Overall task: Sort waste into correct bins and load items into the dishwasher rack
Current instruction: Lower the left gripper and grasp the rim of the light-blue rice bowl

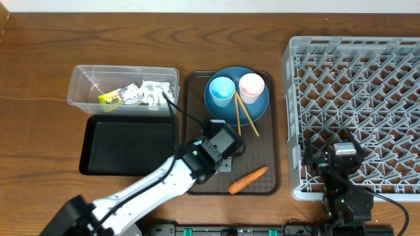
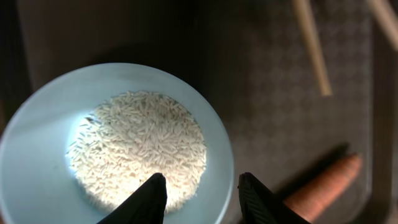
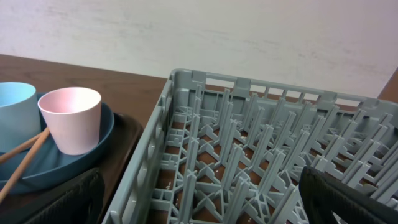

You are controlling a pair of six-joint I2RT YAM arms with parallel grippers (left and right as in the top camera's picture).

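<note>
Underneath, a dark brown wood-grain worktop (image 1: 39, 52), smooth and faintly glossy; beyond its far edge, a pale mottled wall (image 3: 186, 31).

Left jaws spread apart, straddling the rim of a round pale blue bowl (image 2: 37, 124): one fingertip above the inside, the other outside. Cannot tell whether touching. Inside that bowl, just ahead of the left jaws, a heap of loose white rice grains (image 2: 137, 143). Just right of the same jaws, a small tapered orange carrot (image 2: 323, 183) on the finely textured floor of a dark brown rectangular serving tray (image 1: 259, 147).

Farther ahead, two thin wooden chopsticks (image 1: 243, 113) across a round blue plate (image 1: 257, 108), beside a light blue cup (image 1: 222, 90) and a pale pink cup (image 1: 251, 85). Left of the left jaws, a shallow matte black rectangular tray (image 1: 128, 144); beyond it, a clear plastic rectangular tub (image 1: 82, 82) with crumpled white paper (image 1: 152, 93) and a small yellow-green wrapper (image 1: 110, 99).

Right jaws spread wide, gripping nothing, above the near-left corner of the large square grey plastic rack (image 1: 354, 98), an open lattice of ribs.
</note>
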